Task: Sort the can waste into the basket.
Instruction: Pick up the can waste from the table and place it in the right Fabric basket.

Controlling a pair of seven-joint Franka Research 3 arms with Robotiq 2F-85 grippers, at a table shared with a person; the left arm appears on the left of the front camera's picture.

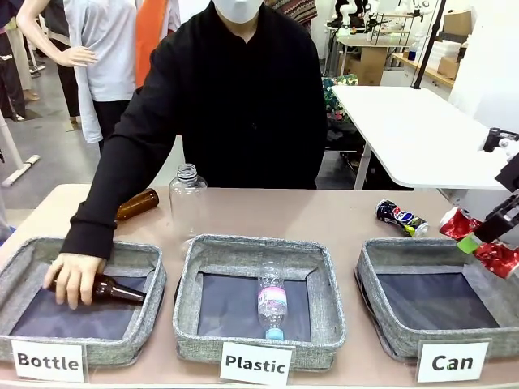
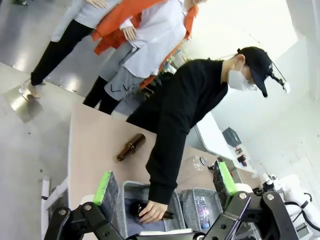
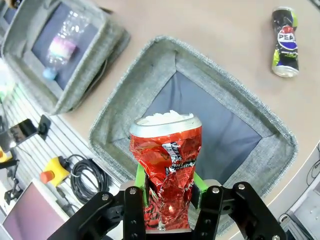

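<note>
Above the table [image 3: 225,30], right hand [image 3: 169,186] clamps red can [image 3: 167,150].

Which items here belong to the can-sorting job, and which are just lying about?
Job: red can, held in the right gripper over the Can basket; blue can, on the table behind that basket.
Lying about: Plastic basket with a clear bottle inside; Bottle basket with a brown bottle under the person's hand; upright clear bottle and lying brown bottle on the table.
</note>
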